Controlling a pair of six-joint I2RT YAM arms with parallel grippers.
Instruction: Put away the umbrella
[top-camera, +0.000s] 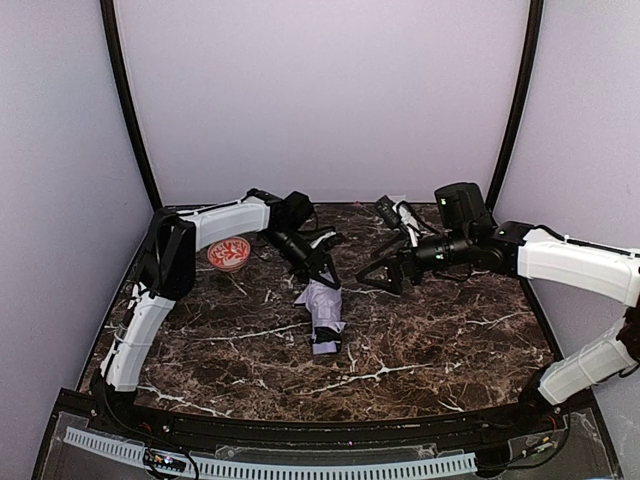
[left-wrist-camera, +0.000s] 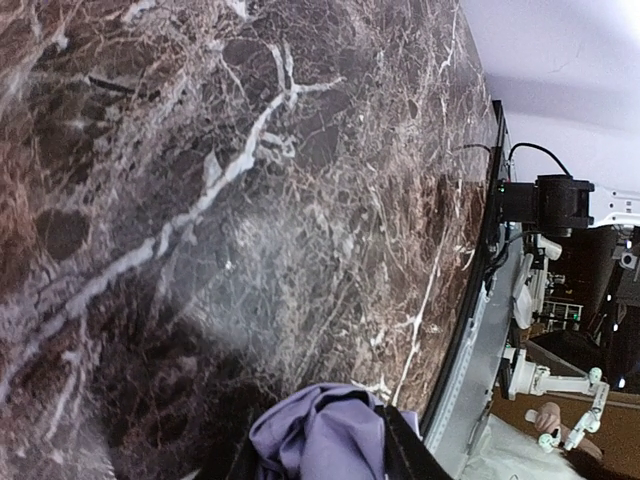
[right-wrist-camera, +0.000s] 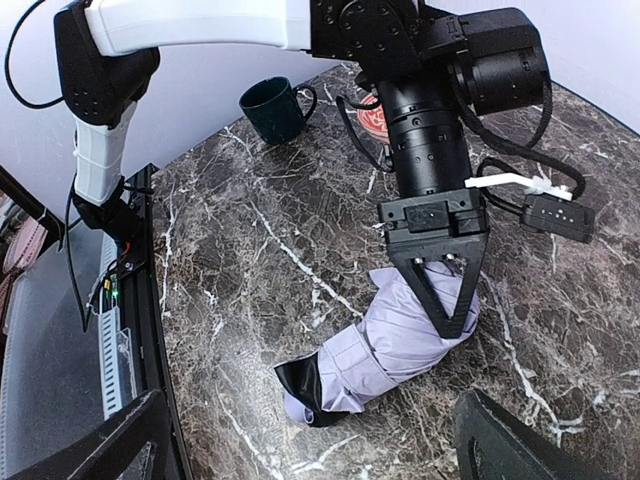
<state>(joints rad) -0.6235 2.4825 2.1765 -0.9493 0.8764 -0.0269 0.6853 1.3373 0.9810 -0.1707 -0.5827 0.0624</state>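
My left claw (right-wrist-camera: 452, 318) is letting go of the folded umbrella (right-wrist-camera: 385, 350), which lies on the counter (top-camera: 440, 345). My right claw (top-camera: 385, 275) stands apart. Risk: the claw may catch loose fabric, so lifting may unfurl or drop it.

Red bowl (top-camera: 229, 253) nr green mug (right-wrist-camera: 272, 108), marble tbl (top-camera: 430, 340).

- The top view was evenly lit and a little soft; shadows on the counter (top-camera: 420, 340) were weak.
- In the left wrist view a pale glare lay on the marble, and the umbrella (left-wrist-camera: 320, 440) at the bottom edge was slightly blurred.
- The right wrist view was bright and sharp.
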